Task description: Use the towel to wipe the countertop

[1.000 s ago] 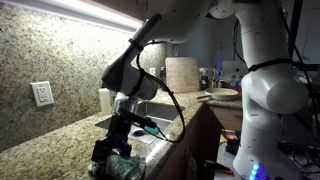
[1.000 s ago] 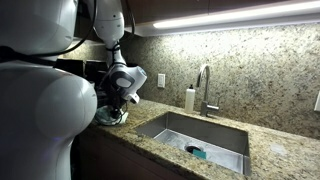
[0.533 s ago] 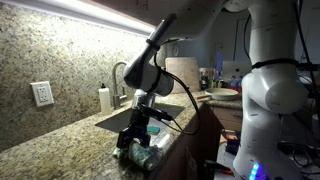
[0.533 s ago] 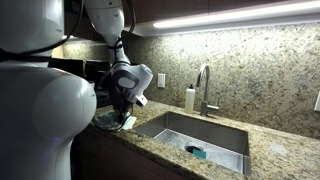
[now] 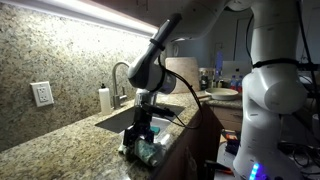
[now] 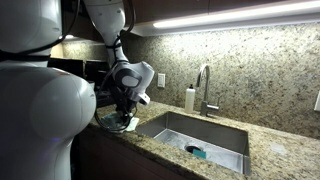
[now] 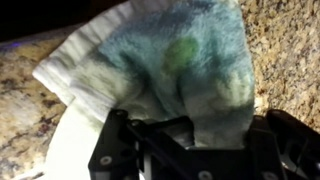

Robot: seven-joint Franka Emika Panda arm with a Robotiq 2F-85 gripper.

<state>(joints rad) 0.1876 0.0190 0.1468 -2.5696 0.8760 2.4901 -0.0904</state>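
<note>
Resting bunched on the speckled granite countertop [image 5: 60, 150], the teal-and-white towel [image 7: 170, 80] is being pinched from above by the gripper [image 5: 143, 138], whose jaws are clamping tight on the fabric; in an exterior view a steel sink [image 6: 195, 132] is sitting just beside it, with a faucet [image 6: 205, 88] and soap bottle [image 6: 189, 98] standing behind

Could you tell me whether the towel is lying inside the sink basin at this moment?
No, the towel lies on the countertop beside the sink, held under the gripper.
</note>
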